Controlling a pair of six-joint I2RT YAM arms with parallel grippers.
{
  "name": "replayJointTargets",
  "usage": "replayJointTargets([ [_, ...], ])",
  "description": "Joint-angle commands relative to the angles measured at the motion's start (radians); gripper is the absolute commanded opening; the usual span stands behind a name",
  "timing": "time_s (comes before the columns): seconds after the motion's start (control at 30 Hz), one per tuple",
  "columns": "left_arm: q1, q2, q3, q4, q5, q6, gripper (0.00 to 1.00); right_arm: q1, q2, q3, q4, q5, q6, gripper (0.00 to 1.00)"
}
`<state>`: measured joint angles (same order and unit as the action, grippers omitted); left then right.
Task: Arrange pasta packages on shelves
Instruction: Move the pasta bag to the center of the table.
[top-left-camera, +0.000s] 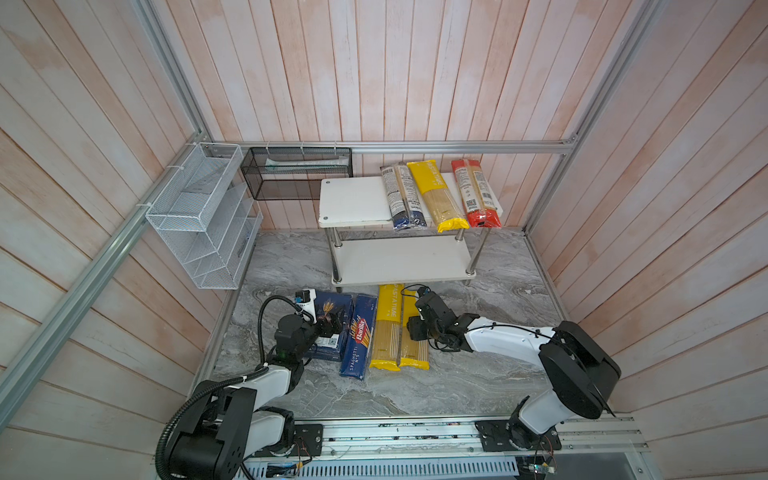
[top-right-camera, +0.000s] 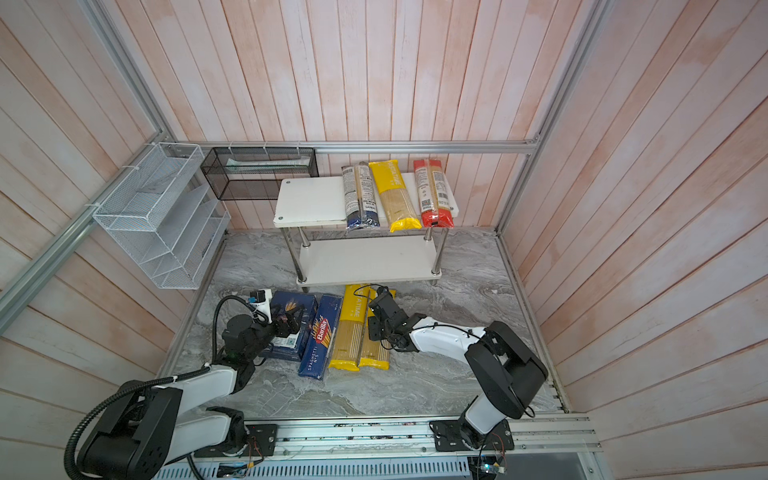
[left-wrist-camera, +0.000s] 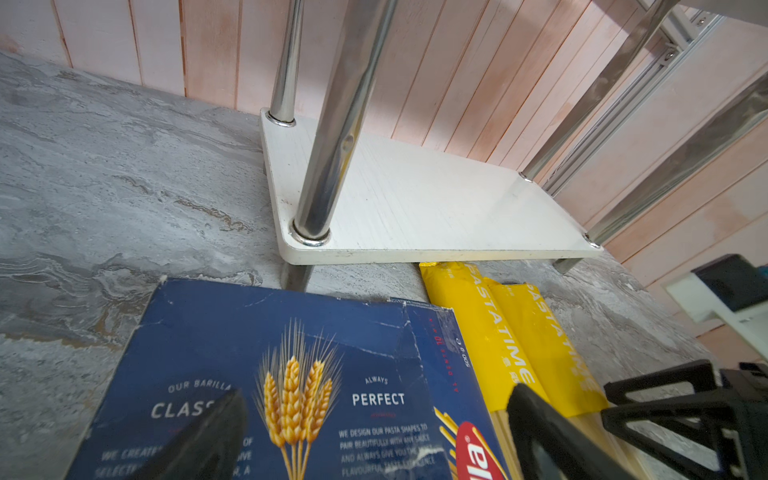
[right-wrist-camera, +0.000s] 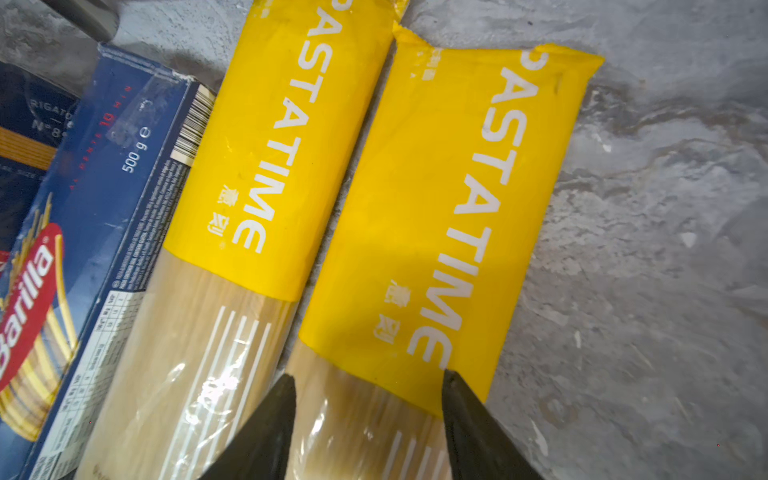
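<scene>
Over the row of packs on the marble table: the right gripper has its jaws apart, tips straddling the clear section of the outer PASTATIME bag, not clamped. The left gripper is also spread, above the wide Barilla box, and holds nothing.

Handling, my read:
- The outer bag is light, and stiff lengthwise because of the dry strands.
- The strands are brittle and the film is slick.
- Pinch across the width near mid-length so it doesn't tip, with moderate squeeze.

Look: yellow upper half with white lettering, clear lower half with white stripes, yellow end seal.

It lies flat, its top end at the front edge of the rack's lower board. It's touching the twin PASTATIME bag. Next comes the narrow Barilla pack, then the box.

The rack's top board carries the dark-ended clear bag, the third PASTATIME bag and the red-ended bag. The lower board is bare.
</scene>
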<state>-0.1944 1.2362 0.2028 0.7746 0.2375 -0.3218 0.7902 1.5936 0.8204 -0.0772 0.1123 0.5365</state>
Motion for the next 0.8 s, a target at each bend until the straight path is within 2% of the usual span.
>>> replayJointTargets([
  [0.0,-0.008,0.001,0.005,-0.009,-0.024,0.012,1.00,-0.003,0.007,0.006,-0.011,-0.027,-0.020,0.58],
  [0.1,-0.011,0.008,0.012,-0.016,-0.015,0.017,1.00,-0.005,0.004,-0.019,0.028,-0.036,-0.003,0.58],
  [0.5,-0.015,-0.005,0.004,-0.008,-0.031,0.016,1.00,-0.006,0.035,-0.004,-0.005,-0.004,-0.006,0.57],
  [0.77,-0.015,-0.007,0.001,-0.006,-0.033,0.014,1.00,0.007,0.091,0.036,-0.116,0.050,0.016,0.58],
])
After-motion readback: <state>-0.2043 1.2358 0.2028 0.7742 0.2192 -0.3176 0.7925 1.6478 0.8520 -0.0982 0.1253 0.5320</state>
